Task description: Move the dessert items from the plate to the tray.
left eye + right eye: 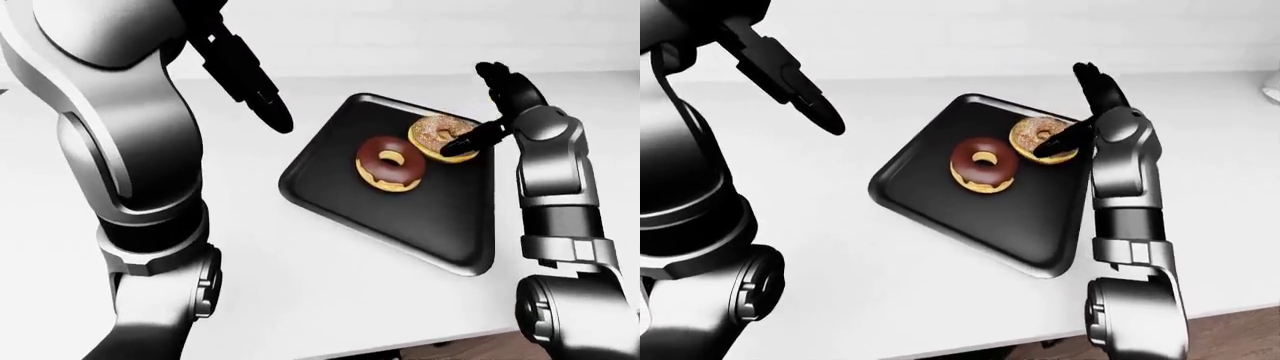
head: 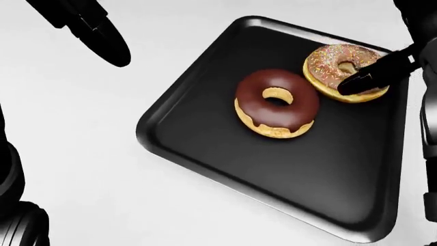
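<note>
Counter (image 1: pixel 300 300): plain white surface bearing everything; no plate shows in any view.
Tray (image 2: pixel 225 169): black, square with rounded corners and a raised rim, lying flat and turned diagonally in the head view.
Left hand (image 2: pixel 92 31): hangs above the bare counter, well apart from the tray at the head view's top left; fingers held straight and together, holding nothing.
Right hand (image 1: pixel 500 112): at the tray's right rim, fingers spread apart; one dark finger (image 2: pixel 372 77) lies across the sprinkled doughnut while the others stand up clear of it, so nothing is gripped.
Chocolate doughnut (image 2: pixel 276 104): flat near the tray's middle, glazed side up, free of either hand.
Sprinkled doughnut (image 2: pixel 334 65): flat on the tray toward its upper right, edge just beside or touching the chocolate one; which, I cannot tell.
Handling: both likely light, soft and easily dented, with icing that smears; best held by the plain dough sides, gently.
Progress: both desserts appear to rest on the tray.
</note>
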